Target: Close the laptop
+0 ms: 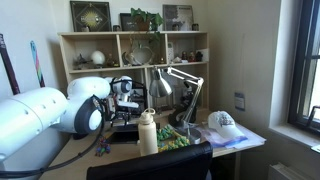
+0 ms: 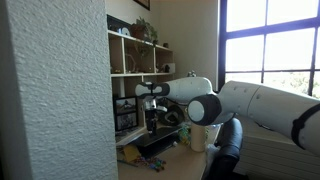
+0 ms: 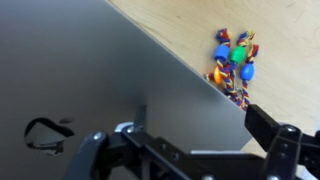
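Arm [image 1: 45, 115]: reaches in from the left of an exterior view and bends over the desk, which puts the wrist above the lid, not behind it.
Laptop [image 3: 90, 80]: lies on the wooden desk directly under the wrist. Its dark grey lid fills the left of the wrist view, with its edge running diagonally. How far down the lid is, I cannot tell.
Gripper [image 3: 190, 142]: the 2 fingers are spread wide with nothing between them. This looks set for pressing the lid down, not for grasping it. Whether it touches the lid is unclear.
Water bottle [image 1: 148, 131]: stands upright just beside the laptop and near the arm — a knock-over risk if the arm swings sideways.
Toy [image 3: 235, 62]: a colourful knot on bare desk just beside the lid's edge, probably clear of the closing.
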Controlling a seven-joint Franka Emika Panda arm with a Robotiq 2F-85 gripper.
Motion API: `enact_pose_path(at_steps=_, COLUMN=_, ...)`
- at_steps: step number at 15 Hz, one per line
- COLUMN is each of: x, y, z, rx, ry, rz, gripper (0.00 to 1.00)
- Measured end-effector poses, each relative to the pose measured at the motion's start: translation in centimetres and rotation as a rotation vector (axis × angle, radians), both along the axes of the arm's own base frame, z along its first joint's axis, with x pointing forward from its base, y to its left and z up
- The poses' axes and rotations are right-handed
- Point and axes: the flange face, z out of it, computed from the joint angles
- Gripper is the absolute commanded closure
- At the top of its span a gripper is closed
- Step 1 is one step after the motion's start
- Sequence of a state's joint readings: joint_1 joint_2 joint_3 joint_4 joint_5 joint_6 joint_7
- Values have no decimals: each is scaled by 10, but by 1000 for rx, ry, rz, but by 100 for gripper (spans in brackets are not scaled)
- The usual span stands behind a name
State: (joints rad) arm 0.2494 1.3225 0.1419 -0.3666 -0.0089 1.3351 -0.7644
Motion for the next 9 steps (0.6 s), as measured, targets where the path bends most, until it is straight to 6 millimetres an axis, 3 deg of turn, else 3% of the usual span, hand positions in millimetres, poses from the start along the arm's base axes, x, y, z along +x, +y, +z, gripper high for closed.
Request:
enact_pose_path(at_steps=4, x=11, y=0, z=-18, rx=-5, ry=-84, rz=-8, gripper=0)
enact_pose_path(at_steps=9, x=12, y=-2, z=-41, rx=-14, ry=-80, rz=-12, gripper=0)
